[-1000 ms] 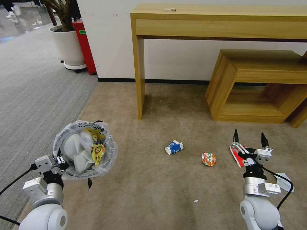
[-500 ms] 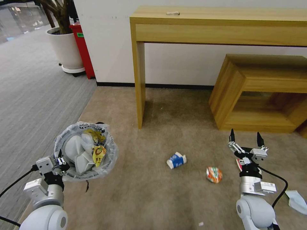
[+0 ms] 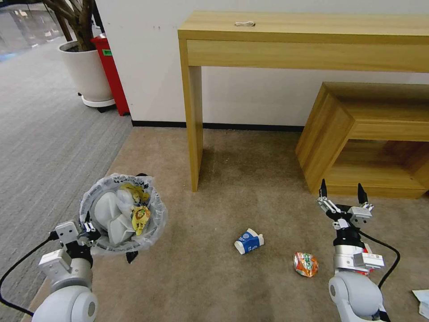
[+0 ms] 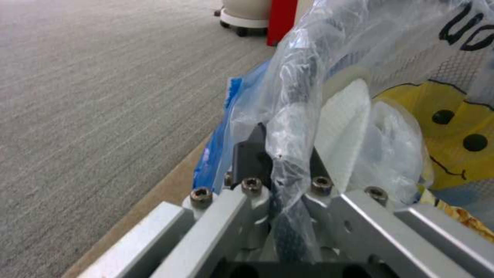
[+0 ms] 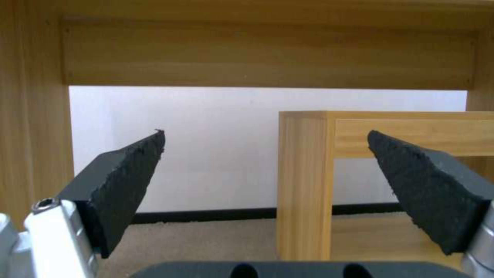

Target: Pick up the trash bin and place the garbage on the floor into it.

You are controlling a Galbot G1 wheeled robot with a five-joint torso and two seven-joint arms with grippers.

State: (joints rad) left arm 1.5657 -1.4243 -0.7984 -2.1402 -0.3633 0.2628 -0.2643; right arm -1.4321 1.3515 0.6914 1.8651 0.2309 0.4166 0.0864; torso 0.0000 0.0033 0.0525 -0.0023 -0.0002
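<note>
Your left pincer (image 3: 87, 233) is clamped on the rim of the trash bin (image 3: 123, 213), which seems already half full. Your right pincer (image 3: 342, 197) hangs open and empty; next it must go down to the orange wrapper (image 3: 305, 264) on the floor (image 3: 214, 277).

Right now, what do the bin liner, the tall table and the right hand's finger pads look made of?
Crinkly translucent bin liner: thin plastic film, glossy and wrinkled, with black and yellow print. Tall light-brown table: wood or wood-look laminate, matte, with visible grain; which one is unclear. Black finger pads of the open right hand: probably rubber or foam, with a rough matte surface.
</note>
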